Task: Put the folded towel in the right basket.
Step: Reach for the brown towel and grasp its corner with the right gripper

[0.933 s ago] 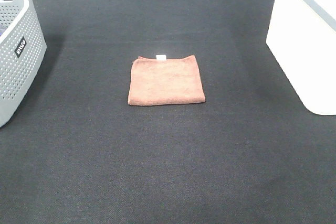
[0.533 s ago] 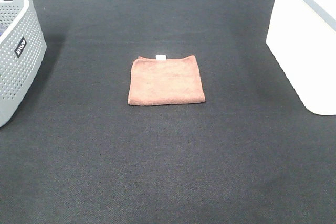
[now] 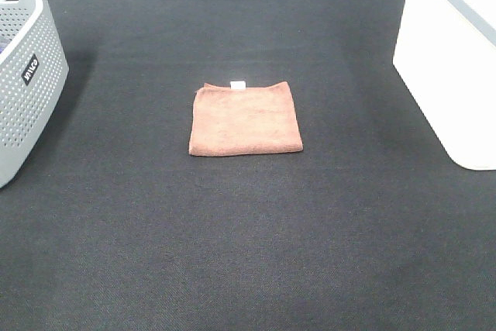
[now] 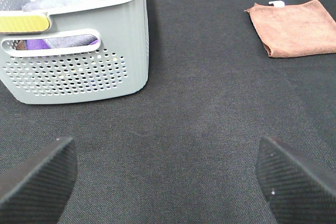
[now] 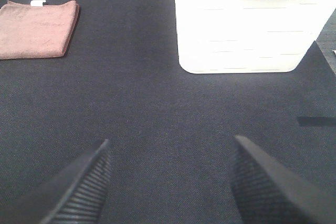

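Observation:
A folded brown towel with a small white tag lies flat in the middle of the black table. It also shows in the left wrist view and in the right wrist view. The white right basket stands at the right edge; the right wrist view shows its side and handle slot. Neither gripper shows in the high view. My left gripper is open and empty, well short of the towel. My right gripper is open and empty, apart from both towel and basket.
A grey perforated basket stands at the left edge; in the left wrist view it holds several cloths. The black table cloth covers the whole surface.

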